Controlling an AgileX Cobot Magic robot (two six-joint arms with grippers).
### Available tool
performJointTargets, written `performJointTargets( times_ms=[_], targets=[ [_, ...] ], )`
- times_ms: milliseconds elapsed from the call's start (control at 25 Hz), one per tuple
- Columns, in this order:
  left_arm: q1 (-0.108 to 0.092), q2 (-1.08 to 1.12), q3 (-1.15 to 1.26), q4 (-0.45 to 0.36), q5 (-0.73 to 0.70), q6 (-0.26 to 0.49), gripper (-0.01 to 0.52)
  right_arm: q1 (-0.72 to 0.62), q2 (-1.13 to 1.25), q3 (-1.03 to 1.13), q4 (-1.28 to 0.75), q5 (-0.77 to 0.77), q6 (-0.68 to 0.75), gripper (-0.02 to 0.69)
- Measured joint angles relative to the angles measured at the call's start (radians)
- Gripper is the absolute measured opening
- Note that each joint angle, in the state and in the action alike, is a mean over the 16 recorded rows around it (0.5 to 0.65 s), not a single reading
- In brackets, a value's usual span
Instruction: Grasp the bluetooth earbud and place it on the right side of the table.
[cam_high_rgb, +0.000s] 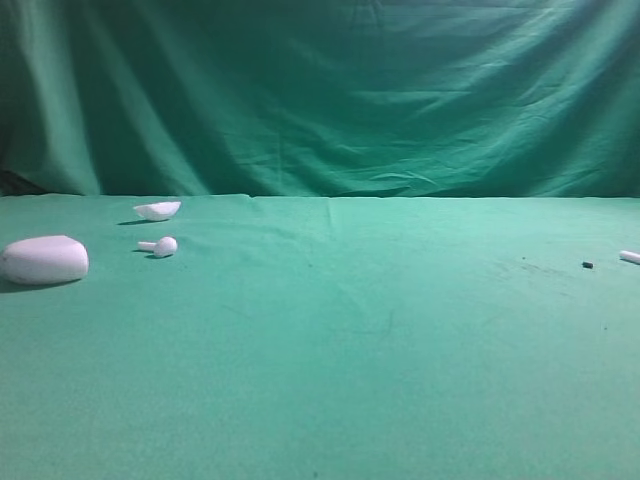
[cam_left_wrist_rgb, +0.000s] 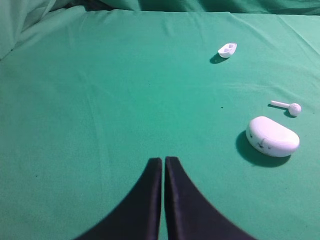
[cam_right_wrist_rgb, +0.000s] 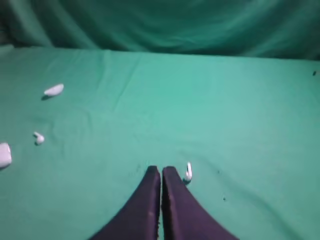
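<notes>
1. The table (cam_high_rgb: 330, 380) was covered with plain green cloth, and a green backdrop (cam_high_rgb: 330, 90) hung behind it.
2. In the right wrist view, the right claw (cam_right_wrist_rgb: 161, 172) had its two dark fingers pressed together, tip against tip, and nothing was between them. It was clenched on nothing.
3. The earbud (cam_right_wrist_rgb: 188, 171), tiny and white with a thin stem, lay on the cloth well beyond the right fingertip, at about 3 o'clock from the claw tips. It did not touch the finger. It was not held.
4. In the high view, a small white piece (cam_high_rgb: 629, 257) lay at the right edge of the table, at 3 o'clock from the centre; it was partly cut off by the frame. A tiny dark speck (cam_high_rgb: 587, 265) lay near it, on its left.
5. In the left wrist view, the left claw (cam_left_wrist_rgb: 163, 161) was also clenched and empty, low over bare cloth.
6. The white case (cam_left_wrist_rgb: 272, 136) lay at about 2 o'clock from the left claw tips, well apart from them.
7. Another earbud with a round head (cam_left_wrist_rgb: 291, 107) lay near the case, just beyond it.
8. A white boat-shaped piece (cam_left_wrist_rgb: 227, 49) lay farther away, at about 1 o'clock from the left claw.
9. In the high view, these three white things lay on the left side of the table.
</notes>
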Motion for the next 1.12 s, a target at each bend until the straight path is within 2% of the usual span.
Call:
performJointTargets(
  times_ms=[440,800,1120],
  targets=[
    [0.000,0.000,0.000,0.000,0.000,0.000,0.000,0.000,-0.357,0.148,0.023,-0.095,-0.003,0.000],
    [0.000,0.000,0.000,0.000,0.000,0.000,0.000,-0.003,-0.404,0.205,0.003,-0.197,-0.024,0.000],
    [0.000,0.000,0.000,0.000,0.000,0.000,0.000,-0.054,-0.404,0.405,-0.036,-0.409,-0.044,0.000]
  ],
)
